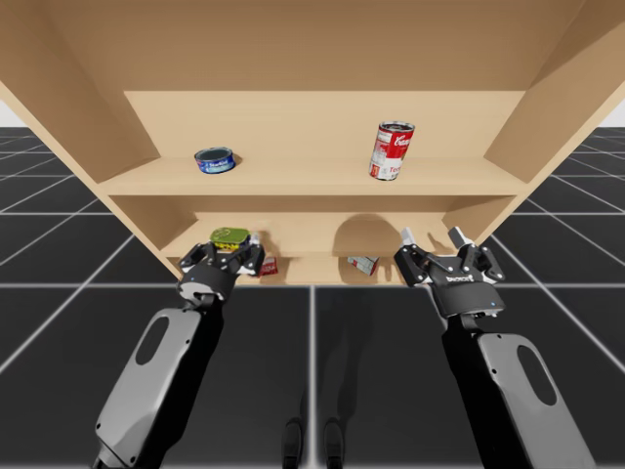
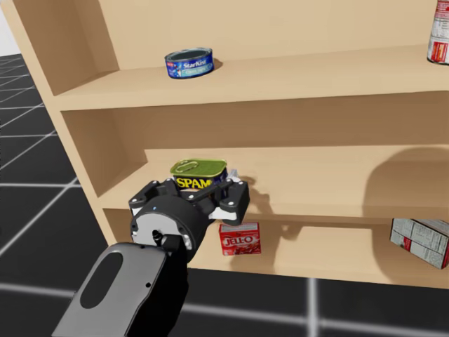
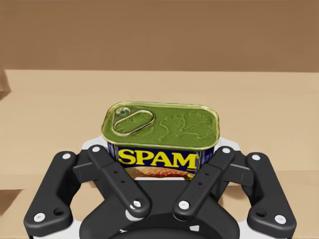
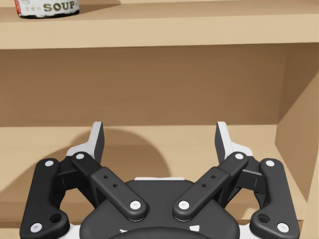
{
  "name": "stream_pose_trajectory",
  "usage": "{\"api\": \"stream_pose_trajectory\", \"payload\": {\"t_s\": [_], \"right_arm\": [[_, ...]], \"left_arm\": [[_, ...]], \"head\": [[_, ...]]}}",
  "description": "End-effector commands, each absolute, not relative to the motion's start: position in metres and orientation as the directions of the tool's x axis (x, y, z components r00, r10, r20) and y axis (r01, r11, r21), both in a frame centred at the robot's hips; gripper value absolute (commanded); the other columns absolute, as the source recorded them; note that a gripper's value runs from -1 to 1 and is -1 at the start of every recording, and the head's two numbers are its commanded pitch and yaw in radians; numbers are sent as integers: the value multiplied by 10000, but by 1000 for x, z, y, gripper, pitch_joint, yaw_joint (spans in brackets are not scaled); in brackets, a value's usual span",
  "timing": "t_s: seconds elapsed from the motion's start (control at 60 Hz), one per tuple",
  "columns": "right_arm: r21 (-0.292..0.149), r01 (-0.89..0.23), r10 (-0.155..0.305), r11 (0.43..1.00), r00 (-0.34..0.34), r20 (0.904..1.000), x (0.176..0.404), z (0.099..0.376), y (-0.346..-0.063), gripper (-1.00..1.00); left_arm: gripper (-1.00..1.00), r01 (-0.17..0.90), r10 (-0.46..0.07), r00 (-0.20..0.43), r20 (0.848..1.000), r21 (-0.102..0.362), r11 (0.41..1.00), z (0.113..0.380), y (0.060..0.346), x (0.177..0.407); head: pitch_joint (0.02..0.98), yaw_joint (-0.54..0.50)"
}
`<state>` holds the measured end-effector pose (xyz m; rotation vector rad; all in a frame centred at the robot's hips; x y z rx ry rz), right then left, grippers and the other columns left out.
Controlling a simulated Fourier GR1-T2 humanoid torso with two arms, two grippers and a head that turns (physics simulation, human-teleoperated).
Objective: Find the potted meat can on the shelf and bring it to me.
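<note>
The potted meat can [image 3: 160, 133], a rounded rectangular tin with a green lid and a blue-and-yellow side, stands at the front of the middle shelf [image 2: 316, 210]. My left gripper [image 3: 162, 152] is shut on the tin, one finger on each short side. The high view shows the same tin [image 1: 229, 235] in my left gripper [image 1: 232, 250] at the shelf's left part, and the head view shows the tin [image 2: 200, 173] in that gripper [image 2: 209, 188]. My right gripper [image 1: 432, 237] hovers open in front of the middle shelf's right part, nothing between its fingers [image 4: 97, 139].
On the top shelf [image 1: 312, 181] sit a flat blue can [image 1: 215, 160] at the left and a tall red-and-white can [image 1: 392, 149] at the right. On the bottom shelf a red box [image 2: 240, 239] stands under my left gripper, and a white-and-red box [image 2: 419, 241] lies further right.
</note>
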<state>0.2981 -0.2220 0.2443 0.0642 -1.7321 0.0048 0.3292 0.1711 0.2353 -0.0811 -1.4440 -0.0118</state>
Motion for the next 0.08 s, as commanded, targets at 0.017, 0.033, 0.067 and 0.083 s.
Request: {"api": "stream_pose_trajectory", "payload": {"t_s": [0.017, 0.033, 0.067, 0.083], "right_arm": [[287, -493, -363, 9984, -1593, 9866, 299, 244, -221, -1000], [284, -495, -360, 9984, -1593, 9866, 299, 244, -221, -1000], [281, -496, -356, 9984, -1593, 9866, 299, 243, -221, -1000], [278, -497, -354, 9984, -1592, 9866, 298, 243, -221, -1000]], "left_arm": [[1000, 1787, 437, 669, 9968, -551, 9824, 260, 163, 301], [1000, 1830, 425, 635, 9971, -535, 9817, 261, 163, 296], [1000, 1861, 368, 592, 9976, -473, 9814, 263, 163, 290], [1000, 1880, 372, 582, 9976, -475, 9810, 263, 163, 288]], "head": [[574, 256], [574, 257], [574, 258], [574, 259]]}}
